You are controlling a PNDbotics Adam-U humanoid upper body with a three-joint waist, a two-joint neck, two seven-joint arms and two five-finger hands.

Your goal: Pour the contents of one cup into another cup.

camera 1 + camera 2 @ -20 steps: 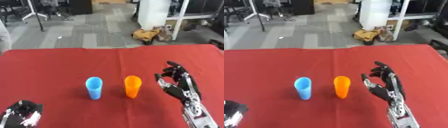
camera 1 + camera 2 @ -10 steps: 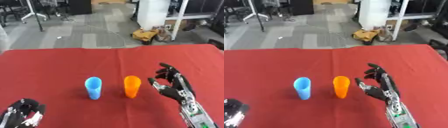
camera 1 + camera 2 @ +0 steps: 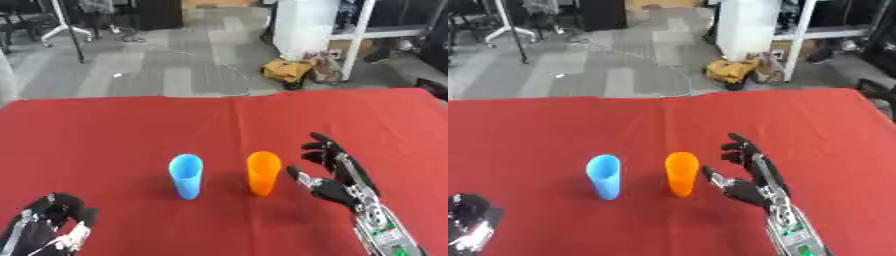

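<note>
Closer now, the right hand (image 3: 337, 182) has slid leftward, fingers spread wide and holding nothing, just beside the upright orange cup (image 3: 263, 173). Blue cup (image 3: 185, 176) stands near it; the left hand (image 3: 48, 227) rests curled and empty at the lower corner.

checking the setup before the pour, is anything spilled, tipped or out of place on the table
Nothing stands out. The blue cup and orange cup stand upright, side by side and apart, on the red tablecloth, with no spill visible. The right hand is open beside the orange cup, not touching it.
</note>
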